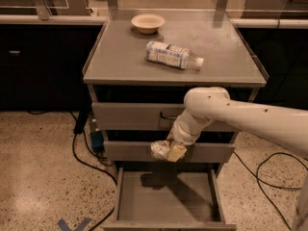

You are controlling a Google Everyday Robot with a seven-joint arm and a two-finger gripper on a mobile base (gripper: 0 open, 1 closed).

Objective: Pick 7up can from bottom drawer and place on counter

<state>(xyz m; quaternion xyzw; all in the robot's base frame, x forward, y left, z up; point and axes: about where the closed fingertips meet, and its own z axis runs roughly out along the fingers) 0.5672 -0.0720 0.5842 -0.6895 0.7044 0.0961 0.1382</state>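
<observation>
Bowl (pixel 147 22) sits at the back of the bench (pixel 115 61), left of middle. 7up can (pixel 159 149) hangs in the air well below the bench front edge, clear above the open bottom drawer (pixel 163 203) under the bench, with the gripper (pixel 169 151) jaws closed on its right side. The hold looks shallow, so the dented can may slip and drop on the way up or clip the bench rim if raised too close, and the bottle (pixel 173 56) lying on its side mid-bench could get knocked rolling at set-down.
</observation>
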